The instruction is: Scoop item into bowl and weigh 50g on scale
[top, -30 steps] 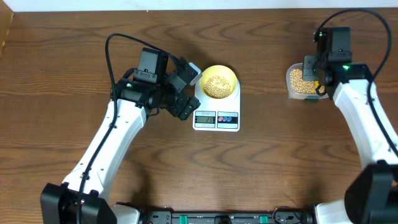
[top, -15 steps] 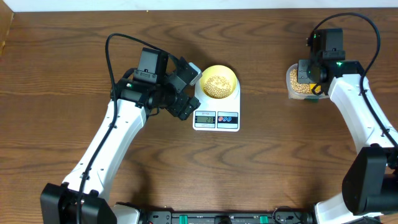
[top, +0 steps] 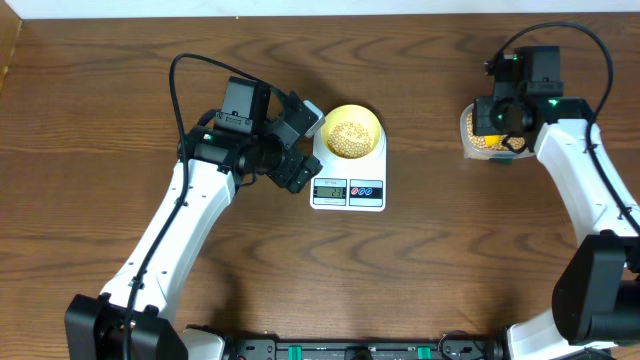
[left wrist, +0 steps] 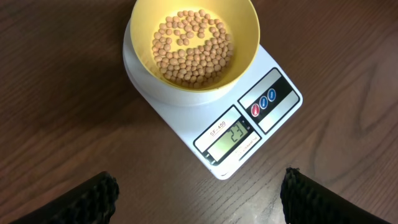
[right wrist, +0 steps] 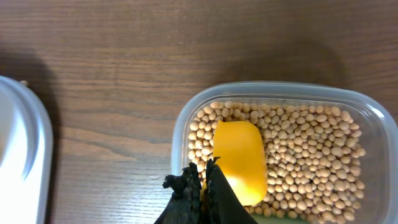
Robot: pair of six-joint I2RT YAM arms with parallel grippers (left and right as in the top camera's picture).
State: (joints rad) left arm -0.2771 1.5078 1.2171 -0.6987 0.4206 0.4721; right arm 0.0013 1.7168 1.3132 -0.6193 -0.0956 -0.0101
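The pale yellow bowl (top: 351, 131) (left wrist: 190, 43) sits on the white scale (top: 349, 180) (left wrist: 249, 121) and holds a layer of beige beans (left wrist: 193, 46). The display (left wrist: 234, 134) reads 23. My left gripper (top: 296, 145) (left wrist: 199, 196) is open and empty, just left of the scale. My right gripper (top: 497, 115) (right wrist: 204, 180) is shut on the handle of a bright yellow scoop (right wrist: 239, 160). The scoop's bowl lies face down on the beans (right wrist: 311, 155) in a clear plastic tub (top: 483, 135) (right wrist: 186, 124) at the right.
The wood table (top: 420, 260) carries only the scale, the bowl and the tub. The tub stands about a hand's width right of the scale. A white rounded edge (right wrist: 18, 155) shows at the left of the right wrist view.
My right wrist has shifted and turned slightly over the tub with the scoop. The left arm, the bowl and the scale have not moved.
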